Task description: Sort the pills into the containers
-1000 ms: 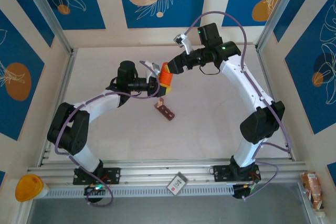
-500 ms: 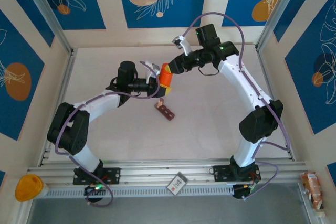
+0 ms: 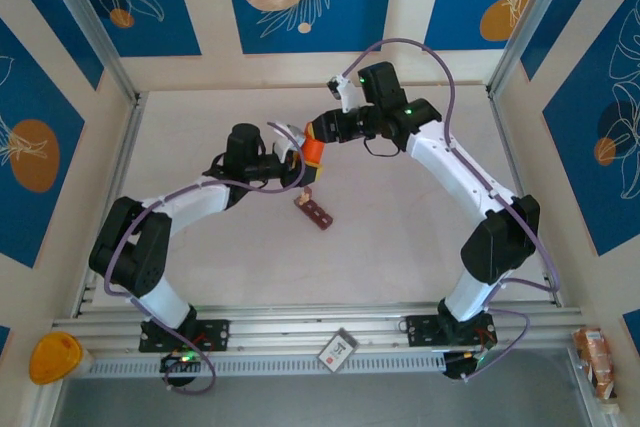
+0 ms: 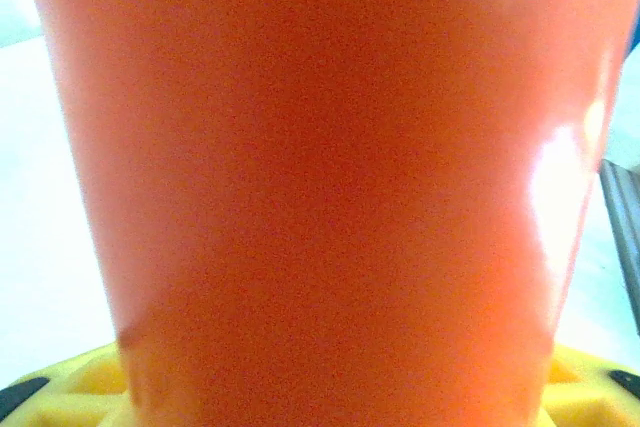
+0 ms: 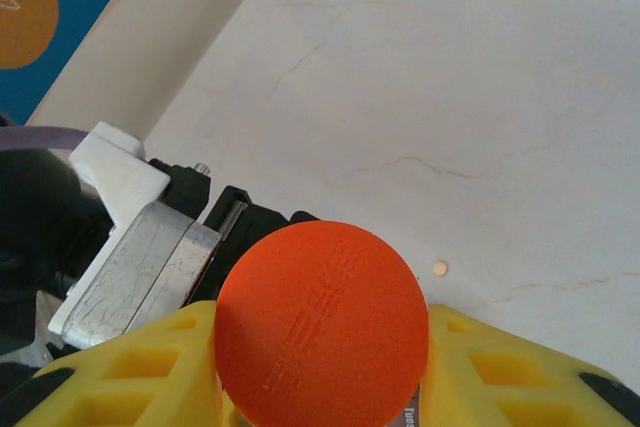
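Orange bottle [image 3: 314, 152] held mid-table by both grippers: left gripper [image 3: 298, 165] clamped on body, right gripper [image 3: 318, 133] closing on cap [image 5: 322, 324]. Containers [image 3: 314, 211] just near of bottle, contents too small to tell. One pill [image 5: 440, 268] loose on table [image 5: 480, 87]. Sorting prob. barely begun.

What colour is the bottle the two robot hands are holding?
Bright orange. The bottle shows best in the left wrist view, up close.
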Robot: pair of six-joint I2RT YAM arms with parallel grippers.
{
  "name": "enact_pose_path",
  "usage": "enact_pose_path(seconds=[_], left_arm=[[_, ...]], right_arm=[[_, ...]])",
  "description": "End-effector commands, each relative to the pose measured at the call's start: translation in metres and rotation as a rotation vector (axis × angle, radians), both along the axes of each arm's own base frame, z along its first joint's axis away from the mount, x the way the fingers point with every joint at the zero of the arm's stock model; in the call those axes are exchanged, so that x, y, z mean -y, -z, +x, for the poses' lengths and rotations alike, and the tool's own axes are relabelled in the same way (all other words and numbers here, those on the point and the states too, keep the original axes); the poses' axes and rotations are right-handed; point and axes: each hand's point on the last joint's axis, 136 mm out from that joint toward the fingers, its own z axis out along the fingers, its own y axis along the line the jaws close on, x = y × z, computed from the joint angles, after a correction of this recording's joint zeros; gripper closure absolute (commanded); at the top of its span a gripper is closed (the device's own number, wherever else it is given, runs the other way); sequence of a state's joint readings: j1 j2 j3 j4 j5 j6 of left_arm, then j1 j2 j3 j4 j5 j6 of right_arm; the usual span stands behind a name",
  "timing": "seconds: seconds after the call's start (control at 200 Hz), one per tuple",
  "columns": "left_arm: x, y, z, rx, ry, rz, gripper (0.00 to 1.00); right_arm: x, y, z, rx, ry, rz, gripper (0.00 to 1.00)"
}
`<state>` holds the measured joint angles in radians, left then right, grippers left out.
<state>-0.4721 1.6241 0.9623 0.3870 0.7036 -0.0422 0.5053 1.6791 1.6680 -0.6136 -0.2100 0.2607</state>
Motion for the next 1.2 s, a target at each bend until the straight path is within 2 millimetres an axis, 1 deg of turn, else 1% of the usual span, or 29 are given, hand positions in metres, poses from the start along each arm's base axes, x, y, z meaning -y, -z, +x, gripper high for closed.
enact_pose_path(seconds=[0.0,0.235,0.35,0.45,0.495,0.645,0.83,0.935,1.005,1.19], left_arm=[[0.012,-0.077,-0.009,0.273,0.042,-0.119,1.0],[0.012,-0.068,-0.009,0.254,0.049,-0.111,1.0],[0.013,-0.065,-0.008,0.249,0.05,-0.109,1.0],[0.013,-0.062,-0.008,0.241,0.052,-0.105,1.0],[0.014,-0.059,-0.007,0.234,0.052,-0.102,1.0],[0.015,-0.051,-0.006,0.218,0.054,-0.094,1.0],[0.015,-0.046,-0.006,0.206,0.059,-0.091,1.0],[0.015,-0.046,-0.008,0.203,0.064,-0.096,1.0],[0.016,-0.046,-0.01,0.196,0.078,-0.102,1.0],[0.018,-0.053,-0.02,0.17,0.146,-0.119,1.0]], right_arm=[[-0.004,0.038,-0.015,-0.13,0.023,-0.061,0.55],[-0.001,0.03,-0.012,-0.121,0.027,-0.059,0.54],[0.002,0.02,-0.008,-0.117,0.035,-0.033,0.52],[0.005,0.007,-0.005,-0.109,0.041,-0.007,0.5],[0.007,0.001,-0.003,-0.105,0.042,0.008,0.47],[0.014,-0.025,0.001,-0.076,0.048,0.061,0.34],[0.025,-0.052,-0.001,-0.028,0.048,0.113,0.2],[0.032,-0.063,-0.002,-0.008,0.044,0.14,0.17],[0.037,-0.067,-0.001,0.005,0.034,0.148,0.17],[0.045,-0.074,0.0,0.09,-0.085,0.137,0.17]])
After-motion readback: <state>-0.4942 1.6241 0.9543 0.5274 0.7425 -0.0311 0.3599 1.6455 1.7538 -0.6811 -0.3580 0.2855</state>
